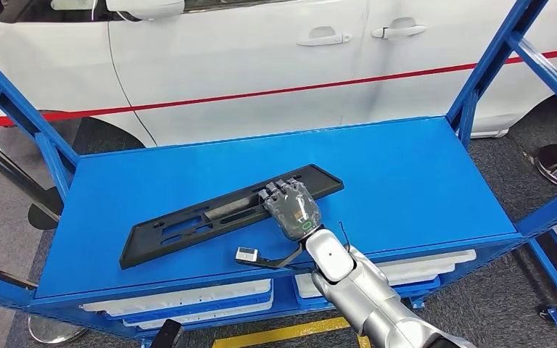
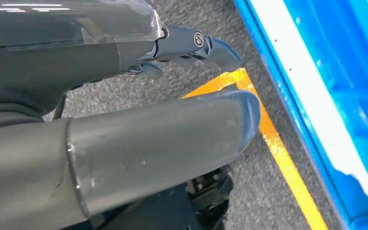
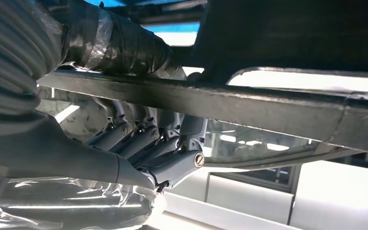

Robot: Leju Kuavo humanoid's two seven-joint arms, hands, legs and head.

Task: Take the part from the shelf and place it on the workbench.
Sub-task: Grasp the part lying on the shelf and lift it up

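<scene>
The long black part (image 1: 188,221) is up off the blue shelf; right hand (image 1: 294,206) holds it, fingers (image 3: 172,165) seemingly curled around its edge. Left hand (image 2: 124,120) hangs empty, fingers apart.

Right arm (image 1: 366,290): silver jointed shell, thin black cable along wrist. Right robot hand (image 1: 294,206): dark grey fingers, clear film over back, green ring marking. Left robot hand (image 2: 124,96): thick grey thumb, screw at fingertip.

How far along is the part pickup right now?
Done: the right hand has lifted the black part off the blue shelf, its fingers curled around the part's edge. In hand: securing that grip; the part is already lifted. Left: carrying it to the workbench. The left hand holds nothing.
</scene>
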